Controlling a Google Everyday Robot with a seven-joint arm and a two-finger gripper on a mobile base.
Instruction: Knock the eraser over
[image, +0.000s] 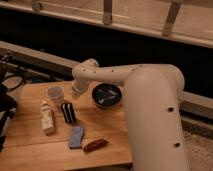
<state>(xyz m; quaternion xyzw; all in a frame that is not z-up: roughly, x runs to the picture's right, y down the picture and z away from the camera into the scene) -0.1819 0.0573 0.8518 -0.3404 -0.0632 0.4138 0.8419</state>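
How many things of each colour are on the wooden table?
White or cream: 2 (cup, bottle-shaped thing)
Black: 1 (bowl)
Black-and-white striped: 1 (eraser)
Blue-grey: 1 (sponge-like piece)
Reddish-brown: 1 (sausage-shaped thing)
Total: 6
The claw, not counted, hangs between the cup and the bowl.

my arm (150, 105) is off-white, fat smooth tubes w/ rounded joints, few small dark screw holes on the side. gripper (76, 91) is same pale colour, at the thin end, low over the table (30, 145).
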